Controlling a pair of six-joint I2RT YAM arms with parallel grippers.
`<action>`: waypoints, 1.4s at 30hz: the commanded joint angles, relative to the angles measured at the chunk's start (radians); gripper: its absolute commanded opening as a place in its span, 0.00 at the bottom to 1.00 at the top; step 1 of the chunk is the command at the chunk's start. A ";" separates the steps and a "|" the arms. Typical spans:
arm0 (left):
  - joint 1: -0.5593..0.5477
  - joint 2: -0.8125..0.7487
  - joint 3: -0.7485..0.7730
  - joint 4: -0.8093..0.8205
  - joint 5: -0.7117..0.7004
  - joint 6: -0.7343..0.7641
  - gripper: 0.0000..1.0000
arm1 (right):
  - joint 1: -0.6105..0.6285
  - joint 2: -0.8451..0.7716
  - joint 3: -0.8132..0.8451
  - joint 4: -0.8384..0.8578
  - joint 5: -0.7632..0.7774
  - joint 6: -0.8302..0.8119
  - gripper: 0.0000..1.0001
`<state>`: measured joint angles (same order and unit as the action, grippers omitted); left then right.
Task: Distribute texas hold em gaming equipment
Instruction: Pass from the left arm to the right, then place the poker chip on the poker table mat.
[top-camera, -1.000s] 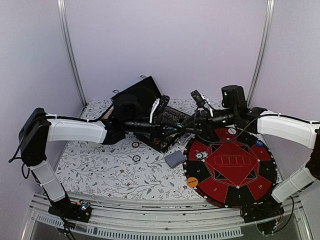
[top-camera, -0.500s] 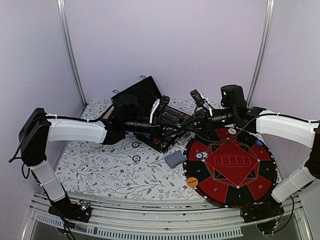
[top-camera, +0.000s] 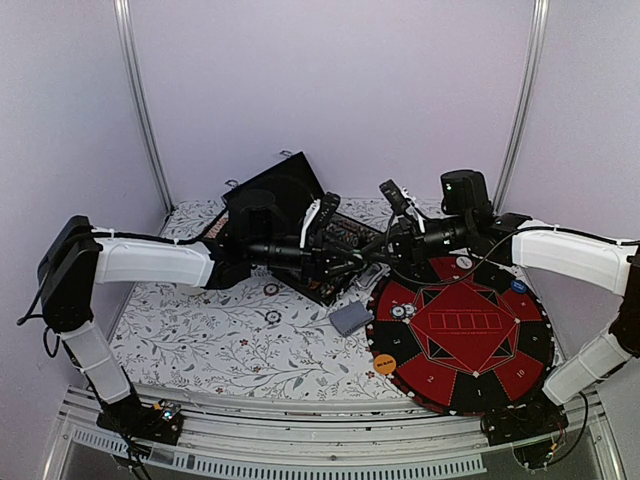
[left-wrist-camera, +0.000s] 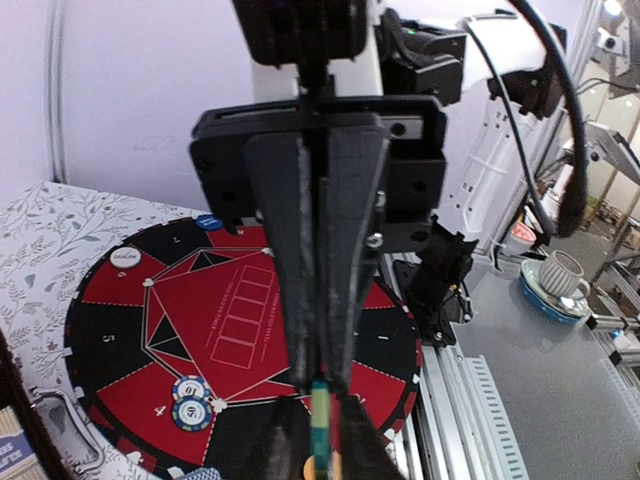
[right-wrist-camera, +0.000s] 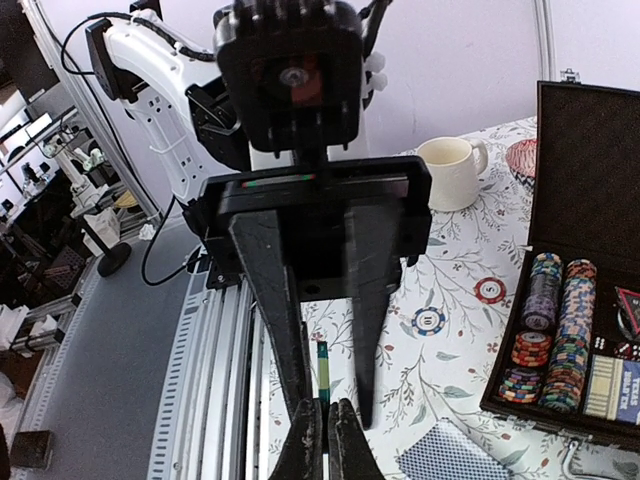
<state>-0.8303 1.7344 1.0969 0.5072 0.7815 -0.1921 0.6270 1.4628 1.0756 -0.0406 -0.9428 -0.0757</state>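
Note:
Both grippers meet in mid-air over the gap between the chip case (top-camera: 335, 240) and the round red-and-black felt mat (top-camera: 465, 330). A green-edged poker chip (right-wrist-camera: 322, 370) stands on edge between them. My right gripper (right-wrist-camera: 327, 405) is shut on one end of it. My left gripper (left-wrist-camera: 322, 408) is open, its fingers (right-wrist-camera: 290, 300) standing slightly apart on either side of the chip (left-wrist-camera: 320, 435). Two chips (left-wrist-camera: 190, 400) lie on the mat, with a white disc (left-wrist-camera: 125, 258) and a blue disc (left-wrist-camera: 208, 222) at its rim. An orange disc (top-camera: 385, 364) lies on the mat's near edge.
A grey-blue card deck (top-camera: 350, 318) lies beside the mat. Two loose chips (right-wrist-camera: 489, 290) (right-wrist-camera: 429, 321) rest on the floral cloth. The case (right-wrist-camera: 580, 340) holds several chip stacks. A cream cup (right-wrist-camera: 450, 170) and a pink dish (right-wrist-camera: 522, 155) stand at the left back.
My right gripper has closed onto the chip. My left gripper's fingers have parted a little. Both arms have barely moved.

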 joint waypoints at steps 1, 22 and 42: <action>-0.007 -0.005 -0.008 0.008 -0.103 0.009 0.45 | -0.038 -0.022 -0.014 -0.038 0.015 0.031 0.01; 0.037 -0.029 -0.020 -0.227 -0.435 0.061 0.88 | -0.330 0.409 -0.076 -0.127 0.108 0.268 0.02; 0.049 -0.061 -0.023 -0.278 -0.430 0.119 0.88 | -0.104 0.400 0.103 -0.485 0.765 0.089 1.00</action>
<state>-0.8001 1.7218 1.0790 0.2432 0.3519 -0.0967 0.4290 1.8854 1.1522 -0.4324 -0.4252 0.0891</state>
